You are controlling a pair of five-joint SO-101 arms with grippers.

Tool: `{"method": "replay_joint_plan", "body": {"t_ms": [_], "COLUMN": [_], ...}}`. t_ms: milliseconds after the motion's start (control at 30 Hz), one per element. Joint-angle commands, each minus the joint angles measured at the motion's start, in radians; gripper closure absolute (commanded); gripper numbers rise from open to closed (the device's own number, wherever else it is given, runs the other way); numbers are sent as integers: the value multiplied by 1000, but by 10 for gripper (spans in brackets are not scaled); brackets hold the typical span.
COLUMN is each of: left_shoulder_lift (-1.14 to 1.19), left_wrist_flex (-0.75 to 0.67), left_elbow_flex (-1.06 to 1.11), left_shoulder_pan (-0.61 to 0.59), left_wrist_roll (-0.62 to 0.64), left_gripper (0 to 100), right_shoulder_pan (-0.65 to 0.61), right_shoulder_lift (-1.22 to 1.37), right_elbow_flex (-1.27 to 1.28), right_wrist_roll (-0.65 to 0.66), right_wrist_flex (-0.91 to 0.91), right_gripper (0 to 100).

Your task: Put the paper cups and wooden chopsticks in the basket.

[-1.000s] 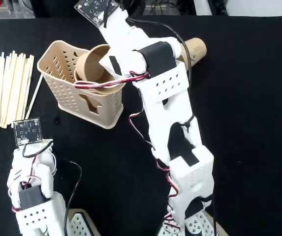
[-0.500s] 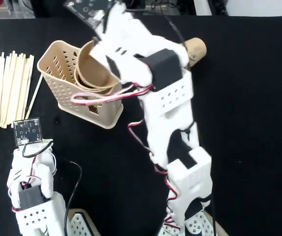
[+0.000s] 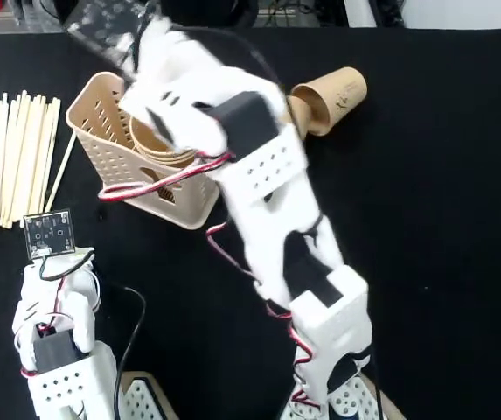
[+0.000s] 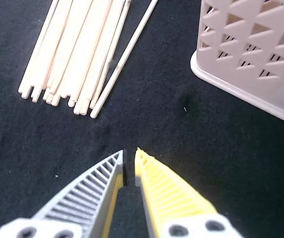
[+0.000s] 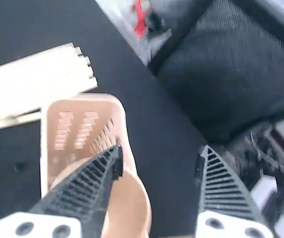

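A: Which cups are not in yet?
B: Two brown paper cups lie on the black worktop [image 3: 442, 219], apart from the beige plastic basket with triangular cut-outs [image 3: 110, 157]. The long axis of the one in plainer view runs on a slant, with the open mouth turned toward the basket and the base away from it. Other nested paper cups [image 3: 156, 144] stand mouth-up inside the basket.
A: How would each handle?
B: Light and thin-walled, I judge. It would roll at a nudge and buckle under a hard squeeze. The rim is the place to take it, one finger inside the mouth and one outside.
A: And the sticks?
B: The pale wooden chopsticks [image 3: 18, 157] lie flat in a loose bundle on the other side of the basket. Their long axes are nearly parallel and run away from the arms' bases. One stray stick [image 3: 60, 172] slants off toward the basket. They look stiff, slim and probably slippery, so a pinch across the middle of a few suits them; otherwise they may tip or fan out.
A: The hands?
B: The right hand [image 5: 161, 153] hangs over the basket, jaws spread wide with nothing between them. The left hand [image 4: 129, 153] is low over the worktop, near the bundle's closer ends, its jaws drawn to a thin slit, holding nothing.
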Motion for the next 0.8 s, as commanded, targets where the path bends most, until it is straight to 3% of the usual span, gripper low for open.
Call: {"method": "replay_joint_plan", "body": {"t_ms": [0,67,167,367,767], "left_shoulder_lift": [-9,-9,-9,-9,-9], "left_wrist_flex": [6,6,6,6,6], "left_elbow_flex": [18,18,18,18,18], "left_shoulder_pan": [-7,-7,-7,-7,-7], "left_wrist_roll": [3,3,3,3,3], "left_gripper": [945,945,945,945,945], "right_shoulder_pan": [66,83,158,261,279], "right_shoulder_lift": [-101,-122,-171,-335,-657], "right_elbow_flex": [-94,-114,-50,341,1055], "right_wrist_roll": [58,143,180,203,362], "right_wrist_flex": [152,272,290,290,87], "right_gripper": [751,751,751,750,750]}}
